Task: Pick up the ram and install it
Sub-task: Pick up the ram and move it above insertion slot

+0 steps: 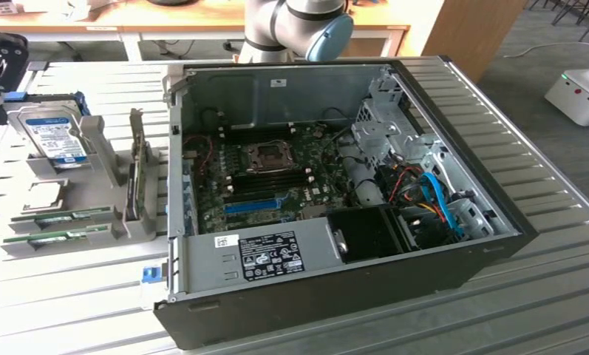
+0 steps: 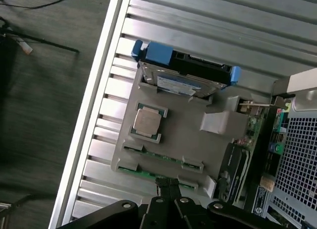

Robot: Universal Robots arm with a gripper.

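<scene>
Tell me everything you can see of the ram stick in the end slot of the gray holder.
The ram is a thin, long green circuit-board stick, lying lengthwise in the end slot of the gray holder, gray tabs crossing it. Its twin lies parallel in the next slot, apart. Only the holder appears to touch it.

The computer case [image 1: 274, 89] and the grey parts holder [image 2: 183, 135] beside it are taken obliquely from high in the exterior view, the holder being seen nearer, steeply downward, past the gripper [image 2: 167, 182] in the wrist view.
</scene>
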